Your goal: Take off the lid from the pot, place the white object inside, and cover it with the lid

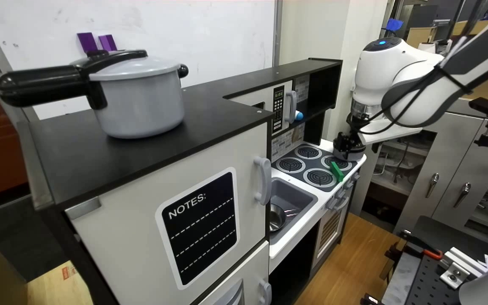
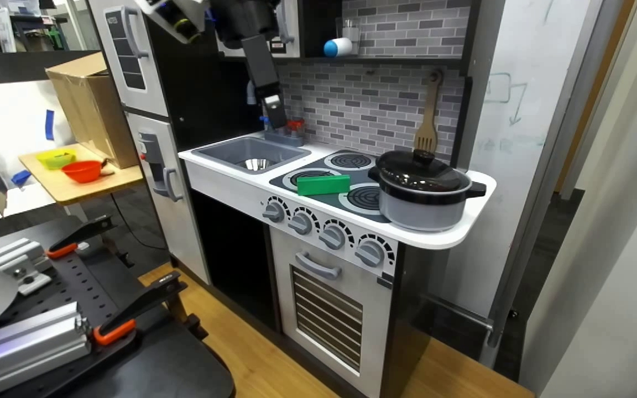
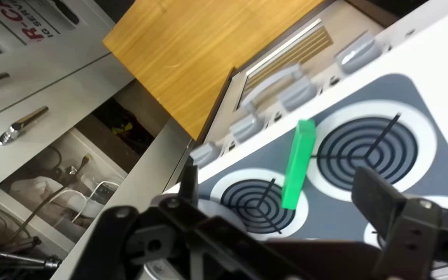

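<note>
We see the end effector (image 3: 275, 179) with its fingers (image 3: 375, 194) spread wide apart, hanging above the table (image 2: 476, 213). The pot (image 2: 421, 213) stands upright on the table, to the lower right of the end effector in an exterior view, with a clear gap between the two. The lid (image 2: 407, 177) lies on the pot, so we find it too down and to the right of the fingers. In an exterior view with the arm (image 1: 430, 89) at the right, the end effector partly hides the pot. The white object (image 2: 343, 46), which has a blue end, lies on a shelf (image 2: 407, 59), to the upper right of the fingers in an exterior view; the depth between them we cannot tell. We see the green block (image 3: 298, 167) on the table below the end effector, apart from it and in sight through the gap between the fingers. The sink (image 2: 216, 150) is below and left of the end effector in an exterior view.
</note>
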Controlling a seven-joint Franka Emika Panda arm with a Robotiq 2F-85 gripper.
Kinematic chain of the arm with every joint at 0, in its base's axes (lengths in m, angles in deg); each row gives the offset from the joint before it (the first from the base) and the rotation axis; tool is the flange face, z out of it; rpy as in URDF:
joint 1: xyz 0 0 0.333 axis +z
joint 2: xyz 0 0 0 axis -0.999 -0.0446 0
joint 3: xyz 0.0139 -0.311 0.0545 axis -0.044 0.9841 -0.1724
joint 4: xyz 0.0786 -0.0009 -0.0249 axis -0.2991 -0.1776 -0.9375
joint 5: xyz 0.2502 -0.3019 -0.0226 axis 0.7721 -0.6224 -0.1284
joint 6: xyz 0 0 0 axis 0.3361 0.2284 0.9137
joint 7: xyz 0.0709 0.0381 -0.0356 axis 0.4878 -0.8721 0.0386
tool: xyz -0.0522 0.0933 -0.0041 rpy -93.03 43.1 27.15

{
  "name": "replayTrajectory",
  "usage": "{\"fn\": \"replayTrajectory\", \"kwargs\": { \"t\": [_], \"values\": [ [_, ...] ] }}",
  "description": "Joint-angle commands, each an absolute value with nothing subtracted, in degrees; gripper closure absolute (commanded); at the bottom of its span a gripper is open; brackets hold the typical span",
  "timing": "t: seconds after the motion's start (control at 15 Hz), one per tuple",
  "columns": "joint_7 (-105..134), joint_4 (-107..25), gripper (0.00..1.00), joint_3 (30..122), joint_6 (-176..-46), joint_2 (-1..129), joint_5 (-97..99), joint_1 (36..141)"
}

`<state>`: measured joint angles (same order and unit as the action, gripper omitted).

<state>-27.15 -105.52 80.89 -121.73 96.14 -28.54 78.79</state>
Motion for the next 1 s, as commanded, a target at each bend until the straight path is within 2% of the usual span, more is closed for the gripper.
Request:
{"fn": "replayTrajectory", "kwargs": {
  "t": [0.0, 0.07, 0.13, 0.2, 0.93],
  "values": [
    [-30.5, -108.4, 0.00, 78.3, -120.0, 100.4, -27.9, 81.4],
    [-28.6, -110.0, 0.00, 74.5, -122.0, 100.6, -26.7, 76.6],
    [-30.2, -109.9, 0.00, 76.8, -121.5, 101.3, -28.1, 79.7],
    [-29.0, -109.8, 0.00, 73.2, -121.9, 101.3, -26.1, 76.5],
    [-28.9, -109.7, 0.00, 73.1, -121.9, 100.6, -26.3, 75.7]
  ]
}}
